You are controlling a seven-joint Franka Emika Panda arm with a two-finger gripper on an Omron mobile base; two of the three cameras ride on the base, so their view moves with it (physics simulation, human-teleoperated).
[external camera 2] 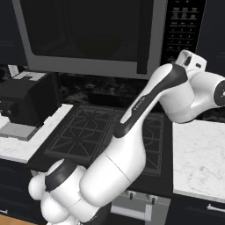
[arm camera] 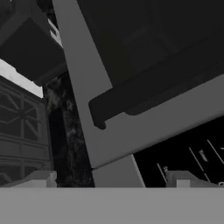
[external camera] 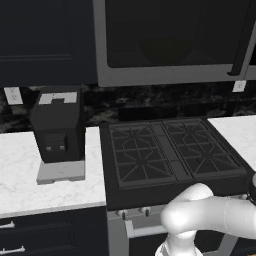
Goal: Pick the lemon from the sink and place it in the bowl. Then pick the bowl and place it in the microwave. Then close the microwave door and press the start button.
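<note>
In your left base view, the microwave hangs above the stove; its microwave door looks shut, its dark glass showing a faint rounded shape you cannot identify. A black coffee machine stands on the white counter to the left.

In your right base view, the arm reaches up toward the microwave's keypad, beside the door's vertical handle.

In your hand view, the gripper has its fingertips spread wide with nothing between them, close to the door's grey frame, dark handle bar and the keypad at lower right.
</note>
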